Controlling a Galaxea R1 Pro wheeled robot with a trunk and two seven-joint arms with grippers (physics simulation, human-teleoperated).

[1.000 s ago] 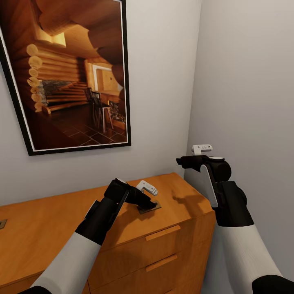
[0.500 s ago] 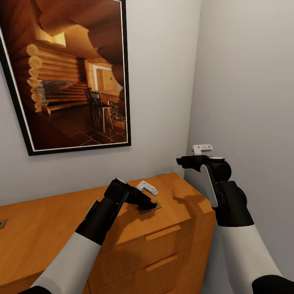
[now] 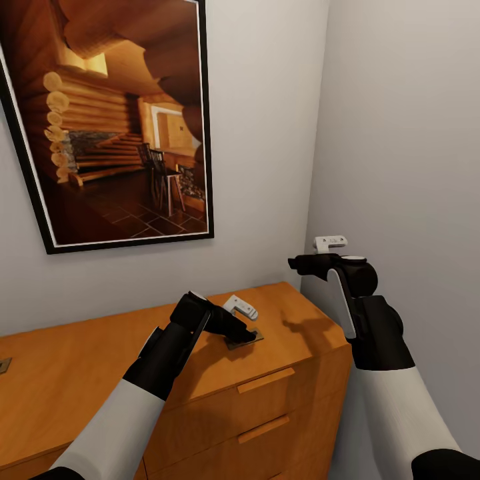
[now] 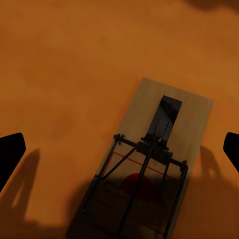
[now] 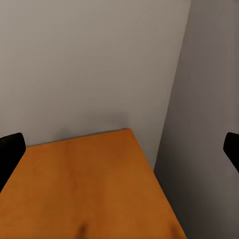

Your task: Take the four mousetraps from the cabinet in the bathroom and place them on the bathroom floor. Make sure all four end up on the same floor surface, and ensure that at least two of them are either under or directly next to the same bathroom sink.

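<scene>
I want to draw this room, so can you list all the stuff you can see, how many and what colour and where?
Mousetrap: one, tan wood with dark wire, flat on the dresser top under the left pincer.
Dresser: one, orange wood with drawer fronts, standing in the corner.
Picture: one, black frame, log-cabin scene, on the wall above the dresser.
Walls: two, pale grey, meeting in a corner.
Small flat piece: one, dull tan, at the far left of the dresser top; too small to tell.
Left pincer: one, black, open, low over the mousetrap.
Right pincer: one, black, open, empty, raised above the dresser's right end.
</scene>
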